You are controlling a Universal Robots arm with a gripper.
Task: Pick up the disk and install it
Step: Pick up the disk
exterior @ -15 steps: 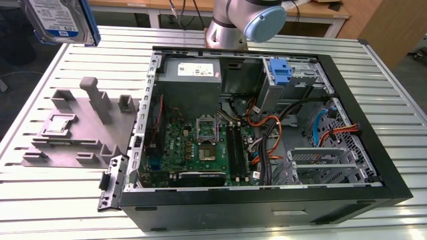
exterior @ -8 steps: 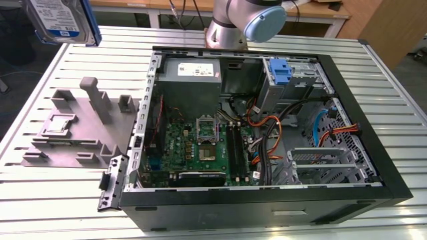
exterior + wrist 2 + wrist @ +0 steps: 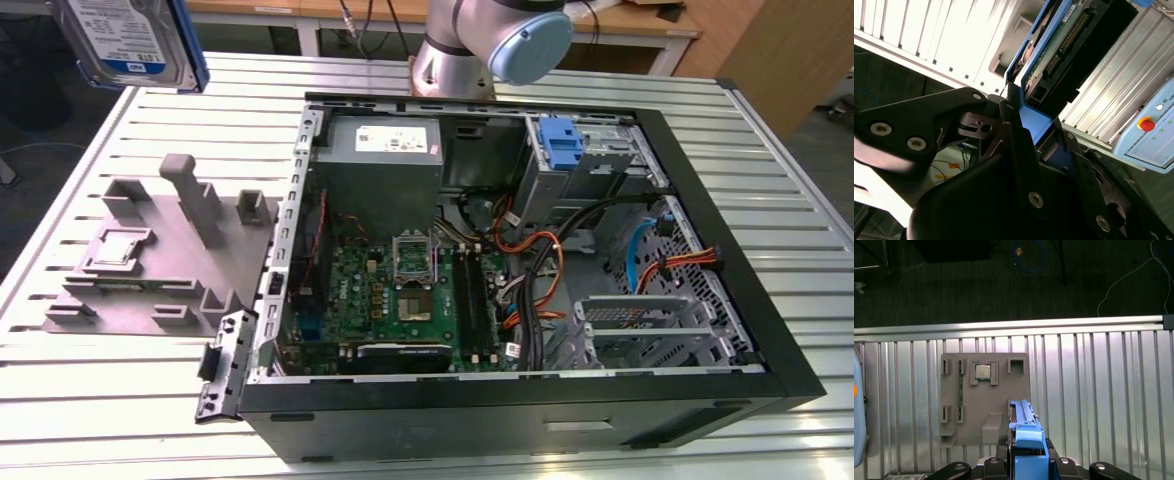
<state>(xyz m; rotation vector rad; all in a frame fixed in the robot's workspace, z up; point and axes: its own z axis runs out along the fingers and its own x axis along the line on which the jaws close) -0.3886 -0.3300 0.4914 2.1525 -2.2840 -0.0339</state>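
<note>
Second wrist view shows the disk [image 3: 1051, 47] clamped by its blue end between the fingers [image 3: 1019, 150].

We are viewing a slatted metal table [image 3: 120, 400].
It is bearing a grey holder plate [image 3: 147, 270] on the exterior view's left, an open computer case [image 3: 534, 415] just beside it.

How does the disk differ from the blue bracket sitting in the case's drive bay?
The disk is held aloft by the gripper, outside the case; the blue bracket sits in its drive bay. The disk's frame carries a labelled drive; the blue bracket looks empty. Both show bright blue plastic.
</note>
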